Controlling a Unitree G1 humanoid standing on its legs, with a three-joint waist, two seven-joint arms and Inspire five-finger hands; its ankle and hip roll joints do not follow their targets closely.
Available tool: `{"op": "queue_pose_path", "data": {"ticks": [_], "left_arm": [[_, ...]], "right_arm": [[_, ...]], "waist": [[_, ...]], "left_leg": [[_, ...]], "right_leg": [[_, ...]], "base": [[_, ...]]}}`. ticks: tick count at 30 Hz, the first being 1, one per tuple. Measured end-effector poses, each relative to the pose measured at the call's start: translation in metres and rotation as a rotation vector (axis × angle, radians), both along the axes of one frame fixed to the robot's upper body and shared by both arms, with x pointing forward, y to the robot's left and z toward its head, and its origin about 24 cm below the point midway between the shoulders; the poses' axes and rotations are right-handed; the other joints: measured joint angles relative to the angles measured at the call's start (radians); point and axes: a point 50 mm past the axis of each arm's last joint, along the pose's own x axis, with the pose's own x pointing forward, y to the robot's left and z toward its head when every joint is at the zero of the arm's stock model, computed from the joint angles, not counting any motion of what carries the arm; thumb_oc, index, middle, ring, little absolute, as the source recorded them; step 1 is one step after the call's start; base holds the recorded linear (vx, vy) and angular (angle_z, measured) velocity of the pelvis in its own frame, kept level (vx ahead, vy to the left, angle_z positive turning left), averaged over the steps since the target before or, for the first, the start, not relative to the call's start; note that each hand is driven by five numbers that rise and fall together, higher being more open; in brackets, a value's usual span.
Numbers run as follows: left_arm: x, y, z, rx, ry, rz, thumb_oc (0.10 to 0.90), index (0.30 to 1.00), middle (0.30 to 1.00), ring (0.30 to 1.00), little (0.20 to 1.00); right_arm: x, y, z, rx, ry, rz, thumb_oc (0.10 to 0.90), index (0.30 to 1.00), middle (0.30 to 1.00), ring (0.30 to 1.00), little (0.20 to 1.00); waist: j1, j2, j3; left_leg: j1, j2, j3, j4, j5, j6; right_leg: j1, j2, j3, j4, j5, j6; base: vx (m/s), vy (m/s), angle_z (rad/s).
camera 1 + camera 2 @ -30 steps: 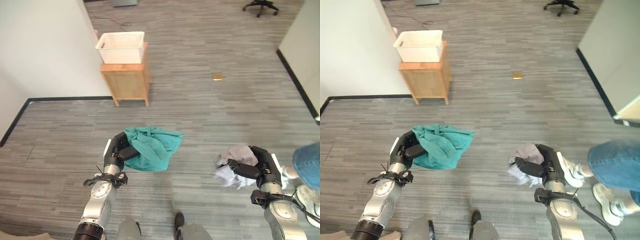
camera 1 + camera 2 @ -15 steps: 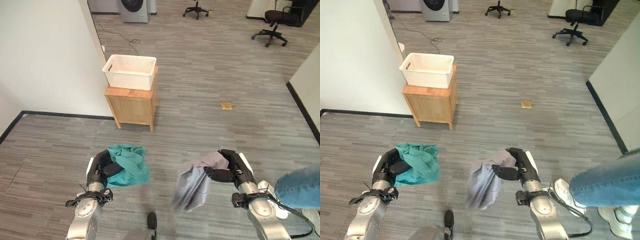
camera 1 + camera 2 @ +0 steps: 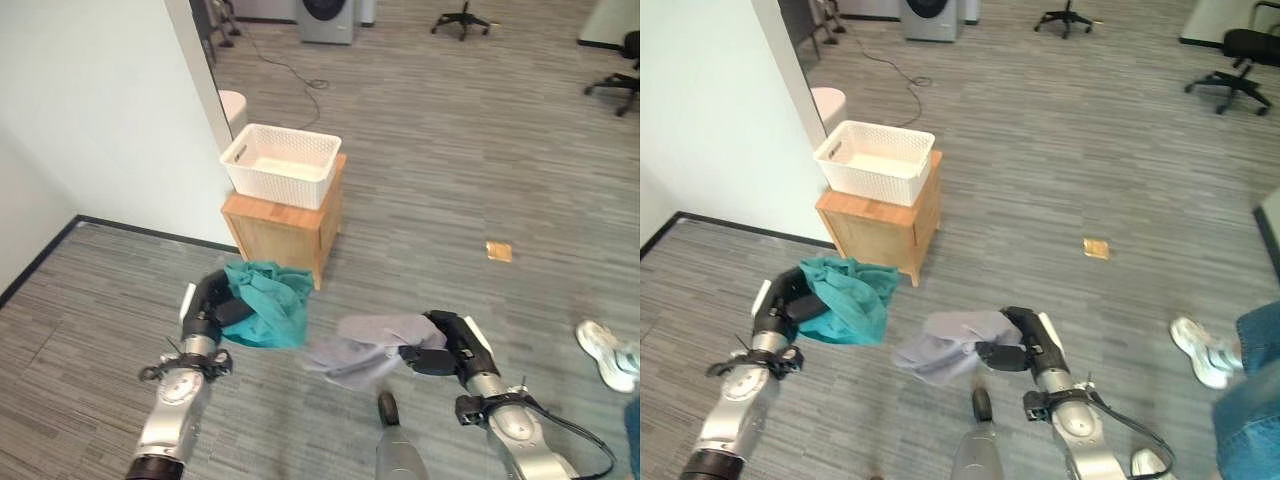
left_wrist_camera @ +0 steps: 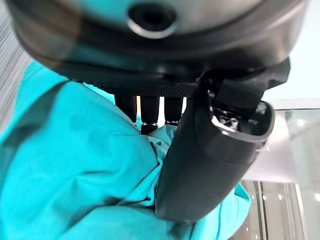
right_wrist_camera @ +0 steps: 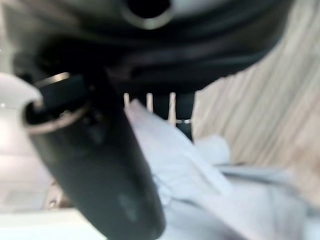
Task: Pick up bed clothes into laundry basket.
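Teal cloth [image 3: 268, 312] hung bunched from the left hand [image 3: 212, 305] in the left eye view, held off the grey plank floor [image 3: 450, 190] just in front of the wooden cabinet [image 3: 285, 226]. A white laundry basket [image 3: 282, 165] sat on top of that cabinet, beside the white wall [image 3: 100, 110]. The right hand [image 3: 445, 345] gripped a pale grey garment [image 3: 360, 345] that trailed out toward the left hand.

From the right eye view, a person's shoe [image 3: 1198, 352] and jeans leg [image 3: 1250, 400] stood near the right side, and a small tan object [image 3: 1097, 248] lay on the floor.

At the left wrist, thumb and fingers [image 4: 150, 107] pinched the teal cloth.

At the right wrist, thumb and fingers [image 5: 165, 107] clamped the grey garment.
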Motion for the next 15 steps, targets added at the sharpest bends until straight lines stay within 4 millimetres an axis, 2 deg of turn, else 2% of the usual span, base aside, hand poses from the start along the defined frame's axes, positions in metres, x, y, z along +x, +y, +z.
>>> {"op": "queue_pose_path", "data": {"ticks": [1, 2, 3, 4, 5, 6, 7, 8, 9, 10, 11, 12, 13, 15], "left_arm": [[0.001, 0.000, -0.001, -0.004, 0.006, -0.002, 0.400, 0.300, 0.300, 0.300, 0.300], [0.001, 0.001, -0.003, -0.028, 0.012, 0.001, 0.400, 0.300, 0.300, 0.300, 0.300], [-0.001, -0.001, -0.007, -0.049, 0.029, 0.008, 0.400, 0.300, 0.300, 0.300, 0.300], [-0.007, 0.000, -0.014, -0.070, 0.057, 0.020, 0.400, 0.300, 0.300, 0.300, 0.300], [-0.009, 0.002, -0.016, -0.066, 0.070, 0.016, 0.400, 0.300, 0.300, 0.300, 0.300], [-0.011, 0.007, -0.017, -0.058, 0.078, 0.018, 0.400, 0.300, 0.300, 0.300, 0.300], [-0.012, 0.008, -0.018, -0.056, 0.080, 0.022, 0.400, 0.300, 0.300, 0.300, 0.300], [-0.013, 0.008, -0.019, -0.058, 0.088, 0.022, 0.400, 0.300, 0.300, 0.300, 0.300], [-0.013, 0.005, -0.019, -0.062, 0.090, 0.013, 0.400, 0.300, 0.300, 0.300, 0.300], [-0.013, 0.004, -0.020, -0.061, 0.093, 0.004, 0.400, 0.300, 0.300, 0.300, 0.300], [-0.013, 0.002, -0.020, -0.061, 0.094, -0.005, 0.400, 0.300, 0.300, 0.300, 0.300], [-0.011, 0.000, -0.019, -0.060, 0.089, -0.014, 0.400, 0.300, 0.300, 0.300, 0.300], [-0.009, -0.002, -0.018, -0.059, 0.085, -0.024, 0.400, 0.300, 0.300, 0.300, 0.300], [-0.010, -0.002, -0.019, -0.056, 0.090, -0.030, 0.400, 0.300, 0.300, 0.300, 0.300]], "right_arm": [[0.004, -0.003, 0.001, -0.010, 0.000, -0.005, 0.400, 0.300, 0.300, 0.300, 0.300], [0.008, -0.010, 0.004, -0.028, 0.000, -0.014, 0.400, 0.300, 0.300, 0.300, 0.300], [0.005, -0.016, 0.006, -0.017, -0.008, -0.045, 0.400, 0.300, 0.300, 0.300, 0.300], [0.004, -0.018, 0.006, 0.004, -0.018, -0.072, 0.400, 0.300, 0.300, 0.300, 0.300], [0.002, -0.016, 0.005, 0.020, -0.022, -0.082, 0.400, 0.300, 0.300, 0.300, 0.300], [0.003, -0.014, 0.008, 0.029, -0.035, -0.076, 0.400, 0.300, 0.300, 0.300, 0.300], [0.004, -0.013, 0.009, 0.030, -0.042, -0.077, 0.400, 0.300, 0.300, 0.300, 0.300], [0.005, -0.014, 0.012, 0.026, -0.056, -0.080, 0.400, 0.300, 0.300, 0.300, 0.300], [0.005, -0.014, 0.015, 0.027, -0.070, -0.089, 0.400, 0.300, 0.300, 0.300, 0.300], [0.007, -0.012, 0.019, 0.033, -0.089, -0.083, 0.400, 0.300, 0.300, 0.300, 0.300], [0.005, -0.011, 0.020, 0.043, -0.098, -0.086, 0.400, 0.300, 0.300, 0.300, 0.300], [0.005, -0.009, 0.020, 0.043, -0.100, -0.080, 0.400, 0.300, 0.300, 0.300, 0.300], [0.005, -0.007, 0.020, 0.045, -0.103, -0.075, 0.400, 0.300, 0.300, 0.300, 0.300], [0.004, -0.002, 0.017, 0.048, -0.090, -0.058, 0.400, 0.300, 0.300, 0.300, 0.300]], "waist": [[0.000, -0.012, 0.004], [0.006, -0.048, 0.015], [0.033, -0.057, 0.020], [0.067, -0.060, 0.022], [0.071, -0.086, 0.036], [0.087, -0.109, 0.051], [0.094, -0.115, 0.055], [0.090, -0.120, 0.059], [0.085, -0.111, 0.058], [0.091, -0.093, 0.055], [0.082, -0.075, 0.046], [0.085, -0.053, 0.042], [0.101, -0.038, 0.040], [0.115, -0.025, 0.039]], "left_leg": [[-0.047, -0.011, 0.002, 0.101, -0.003, -0.009], [-0.190, -0.016, 0.001, 0.399, 0.037, -0.053], [-0.229, -0.005, 0.014, 0.527, 0.088, -0.030], [-0.254, 0.001, 0.025, 0.586, 0.214, 0.017], [-0.280, 0.007, 0.036, 0.657, 0.318, 0.011], [-0.337, 0.005, 0.075, 0.716, 0.262, 0.005], [-0.366, 0.008, 0.092, 0.724, 0.241, -0.001], [-0.415, 0.006, 0.138, 0.690, 0.224, -0.003], [-0.447, 0.015, 0.192, 0.638, 0.211, -0.002], [-0.480, 0.018, 0.253, 0.536, 0.209, -0.003], [-0.478, 0.022, 0.283, 0.437, 0.212, -0.002], [-0.494, 0.008, 0.308, 0.343, 0.209, -0.003], [-0.472, -0.022, 0.320, 0.180, 0.213, -0.001], [-0.454, -0.069, 0.335, 0.052, 0.218, 0.003]], "right_leg": [[-0.001, 0.003, -0.011, 0.032, -0.026, -0.033], [0.003, 0.005, -0.047, 0.100, -0.094, -0.092], [0.032, 0.017, -0.044, 0.097, -0.119, -0.103], [0.066, 0.054, -0.045, 0.097, -0.133, -0.149], [0.115, 0.049, -0.045, 0.063, -0.116, -0.154], [0.163, 0.058, -0.049, 0.032, -0.126, -0.172], [0.182, 0.059, -0.059, 0.013, -0.138, -0.186], [0.225, 0.069, -0.078, -0.027, -0.132, -0.178], [0.256, 0.087, -0.095, -0.064, -0.125, -0.181], [0.292, 0.121, -0.117, -0.108, -0.133, -0.190], [0.320, 0.142, -0.143, -0.144, -0.110, -0.204], [0.343, 0.175, -0.143, -0.182, -0.122, -0.193], [0.365, 0.209, -0.145, -0.211, -0.114, -0.211], [0.412, 0.239, -0.134, -0.260, -0.104, -0.220]], "base": [[0.31, -0.618, 0.46], [0.40, -0.826, 0.38], [0.27, -0.550, 0.04], [0.27, -0.532, -0.15], [0.22, -0.258, -0.16], [0.35, -0.357, 0.05], [0.40, -0.254, 0.12], [0.41, -0.205, 0.23], [0.44, -0.177, 0.22], [0.50, -0.195, 0.26], [0.50, -0.194, 0.21], [0.55, -0.208, 0.15], [0.48, -0.181, -0.05], [0.52, -0.169, -0.18]]}}
